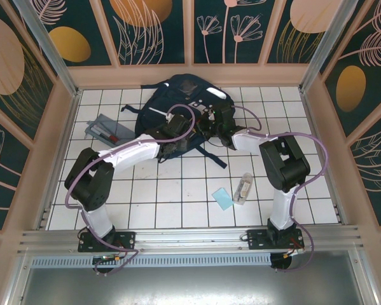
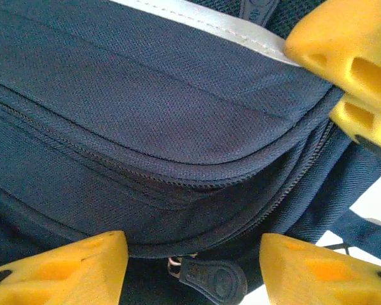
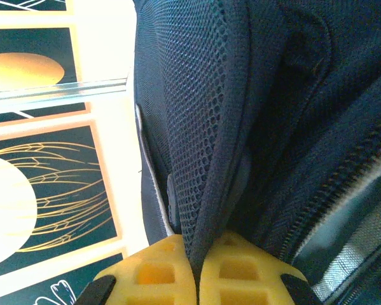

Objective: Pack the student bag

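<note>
Left gripper (image 2: 193, 265) stands half open astride the zipper pull (image 2: 210, 279), right gripper (image 3: 198, 257) pinches a fold of the student bag (image 1: 177, 92) lying far-centre on the table (image 1: 177, 197), so I want to close squarely on that pull while holding the fabric taut.

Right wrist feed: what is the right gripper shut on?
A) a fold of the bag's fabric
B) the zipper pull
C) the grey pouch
A: the right gripper is closed tight on a mesh-lined fabric edge of the student bag.
</note>
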### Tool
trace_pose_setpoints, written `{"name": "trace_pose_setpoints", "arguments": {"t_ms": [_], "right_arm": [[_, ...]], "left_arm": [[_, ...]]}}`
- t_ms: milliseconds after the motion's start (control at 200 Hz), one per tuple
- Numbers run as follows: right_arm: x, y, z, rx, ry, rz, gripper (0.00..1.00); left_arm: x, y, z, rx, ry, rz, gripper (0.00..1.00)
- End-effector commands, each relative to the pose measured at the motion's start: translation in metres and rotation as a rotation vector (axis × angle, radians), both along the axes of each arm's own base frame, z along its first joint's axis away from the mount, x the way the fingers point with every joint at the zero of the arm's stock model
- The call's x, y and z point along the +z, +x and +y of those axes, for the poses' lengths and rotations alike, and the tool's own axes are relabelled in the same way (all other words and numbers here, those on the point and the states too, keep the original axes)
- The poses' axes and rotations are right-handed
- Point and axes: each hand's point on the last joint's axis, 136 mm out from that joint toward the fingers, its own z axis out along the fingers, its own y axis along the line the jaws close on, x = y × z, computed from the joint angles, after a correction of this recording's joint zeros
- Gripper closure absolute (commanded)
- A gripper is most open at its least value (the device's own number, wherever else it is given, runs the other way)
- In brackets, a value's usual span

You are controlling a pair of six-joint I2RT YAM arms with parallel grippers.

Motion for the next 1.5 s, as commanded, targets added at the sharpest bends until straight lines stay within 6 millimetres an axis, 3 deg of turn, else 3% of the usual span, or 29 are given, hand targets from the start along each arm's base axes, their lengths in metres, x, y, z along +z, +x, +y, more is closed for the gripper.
{"name": "trace_pose_setpoints", "arguments": {"t_ms": [0, 220, 415, 525, 540, 701, 871, 1111, 1211, 1321, 1496], "right_arm": [[0.057, 0.025, 0.006, -0.027, 0.108, -0.208, 1.00], [0.055, 0.024, 0.002, -0.029, 0.099, -0.207, 1.00], [0.054, 0.025, -0.007, -0.042, 0.082, -0.214, 1.00], [0.053, 0.024, -0.015, -0.048, 0.059, -0.220, 1.00], [0.052, 0.024, -0.016, -0.051, 0.056, -0.218, 1.00], [0.050, 0.021, -0.030, -0.068, 0.037, -0.220, 1.00], [0.048, 0.021, -0.034, -0.071, 0.025, -0.220, 1.00], [0.044, 0.027, -0.050, -0.080, -0.025, -0.246, 1.00], [0.042, 0.039, -0.064, -0.077, -0.085, -0.269, 1.00], [0.034, 0.055, -0.074, -0.046, -0.186, -0.289, 1.00], [0.013, 0.070, -0.072, 0.030, -0.264, -0.263, 1.00]], "left_arm": [[-0.004, 0.001, 0.010, 0.004, 0.086, -0.011, 0.52], [0.000, 0.002, 0.005, -0.016, 0.064, -0.021, 1.00], [-0.006, -0.012, 0.012, -0.053, 0.070, 0.005, 1.00], [-0.014, -0.015, 0.035, -0.023, 0.095, 0.014, 1.00], [-0.004, -0.013, 0.038, -0.015, 0.077, -0.007, 1.00], [0.005, 0.004, 0.079, 0.091, 0.001, -0.055, 1.00], [0.025, 0.025, 0.097, 0.146, 0.029, -0.139, 1.00], [0.024, 0.040, 0.137, 0.269, 0.113, -0.184, 1.00], [0.031, 0.040, 0.129, 0.240, 0.064, -0.177, 1.00], [0.057, 0.033, 0.099, 0.163, -0.139, -0.190, 1.00], [0.101, -0.002, 0.047, 0.064, -0.477, -0.205, 1.00]]}}
